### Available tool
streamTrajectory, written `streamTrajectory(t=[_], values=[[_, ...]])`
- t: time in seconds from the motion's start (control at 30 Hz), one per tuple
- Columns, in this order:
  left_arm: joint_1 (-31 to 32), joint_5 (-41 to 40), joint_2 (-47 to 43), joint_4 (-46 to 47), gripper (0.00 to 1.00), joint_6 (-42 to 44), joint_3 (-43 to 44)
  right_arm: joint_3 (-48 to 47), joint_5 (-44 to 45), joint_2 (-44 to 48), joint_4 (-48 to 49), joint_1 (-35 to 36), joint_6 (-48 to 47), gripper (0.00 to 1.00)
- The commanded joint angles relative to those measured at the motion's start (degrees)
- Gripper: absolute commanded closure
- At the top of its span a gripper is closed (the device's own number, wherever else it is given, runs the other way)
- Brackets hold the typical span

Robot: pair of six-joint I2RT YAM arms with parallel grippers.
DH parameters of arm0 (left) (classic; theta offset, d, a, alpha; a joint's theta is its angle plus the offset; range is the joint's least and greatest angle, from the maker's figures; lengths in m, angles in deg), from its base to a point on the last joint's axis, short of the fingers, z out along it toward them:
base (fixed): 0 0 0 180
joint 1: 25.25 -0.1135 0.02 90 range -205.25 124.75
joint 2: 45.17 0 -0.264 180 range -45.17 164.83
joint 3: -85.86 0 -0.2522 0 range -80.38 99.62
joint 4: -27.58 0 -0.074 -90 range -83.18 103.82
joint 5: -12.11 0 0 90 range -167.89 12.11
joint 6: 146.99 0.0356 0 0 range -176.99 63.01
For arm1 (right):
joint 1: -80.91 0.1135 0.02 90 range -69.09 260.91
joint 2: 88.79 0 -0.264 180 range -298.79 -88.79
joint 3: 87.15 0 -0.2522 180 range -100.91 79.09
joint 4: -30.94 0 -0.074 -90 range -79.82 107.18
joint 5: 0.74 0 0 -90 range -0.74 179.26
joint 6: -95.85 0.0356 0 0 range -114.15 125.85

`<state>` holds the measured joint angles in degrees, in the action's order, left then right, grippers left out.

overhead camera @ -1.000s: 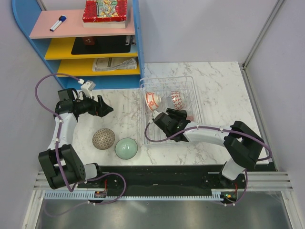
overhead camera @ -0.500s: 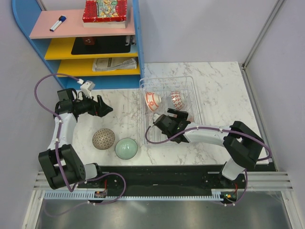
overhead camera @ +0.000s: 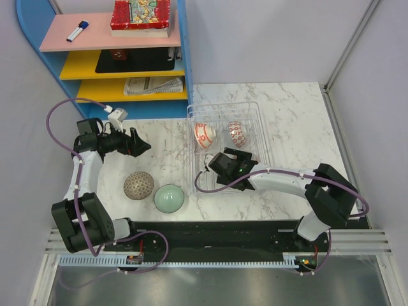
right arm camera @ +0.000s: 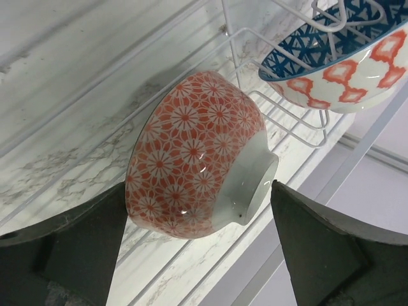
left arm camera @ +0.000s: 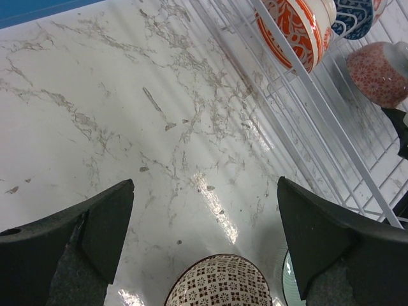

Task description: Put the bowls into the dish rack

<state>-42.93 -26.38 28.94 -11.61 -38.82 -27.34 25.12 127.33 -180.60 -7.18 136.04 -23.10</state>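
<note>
The clear dish rack (overhead camera: 255, 115) stands at the table's middle. An orange-and-white bowl (overhead camera: 204, 135) and a blue/red-white bowl (overhead camera: 236, 134) stand on edge in it. The orange-red floral bowl (right arm camera: 194, 156) rests on its side on the rack's ribs. My right gripper (right arm camera: 199, 185) is open around it, with a gap at the bowl's foot. The blue/red-white bowl (right arm camera: 338, 64) sits just beyond. The brown lattice bowl (overhead camera: 138, 185) and pale green bowl (overhead camera: 169, 198) stand upright on the table. My left gripper (overhead camera: 137, 143) hangs open and empty above the lattice bowl (left arm camera: 220, 284).
A blue shelf unit (overhead camera: 182, 57) with books, a marker and a newspaper stands at the back left, close to the rack's corner. The rack's wire wall (left arm camera: 319, 121) runs along the right of the left wrist view. Grey walls close in the right side.
My right gripper has opened off the floral bowl, left it in the rack and drawn back slightly toward the near edge. The left arm has not moved.
</note>
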Motion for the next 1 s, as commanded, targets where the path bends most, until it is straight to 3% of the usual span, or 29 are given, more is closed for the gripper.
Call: streamTrajectory(t=[0.0,0.43,0.63,0.8,0.97], values=[[-0.5,-1.1,-0.6,-1.5,0.0,4.3,0.3,-3.9,-5.5,4.0,-4.6,0.1,0.6,0.02],[-0.5,-5.9,-1.2,-4.8,0.0,8.3,0.6,-3.5,-1.1,1.3,1.6,-3.6,-0.7,0.02],[-0.7,-18.2,1.9,-4.8,0.0,10.6,1.5,-6.5,-6.8,9.6,0.0,-3.6,-0.1,0.02],[-0.7,-21.3,5.3,-7.1,0.0,14.6,1.6,-10.2,-13.0,16.6,-4.4,-3.6,1.3,0.03],[-0.8,-22.9,5.0,-10.7,0.02,21.9,-0.2,-7.7,-13.6,19.0,-4.3,-3.7,0.8,0.02]])
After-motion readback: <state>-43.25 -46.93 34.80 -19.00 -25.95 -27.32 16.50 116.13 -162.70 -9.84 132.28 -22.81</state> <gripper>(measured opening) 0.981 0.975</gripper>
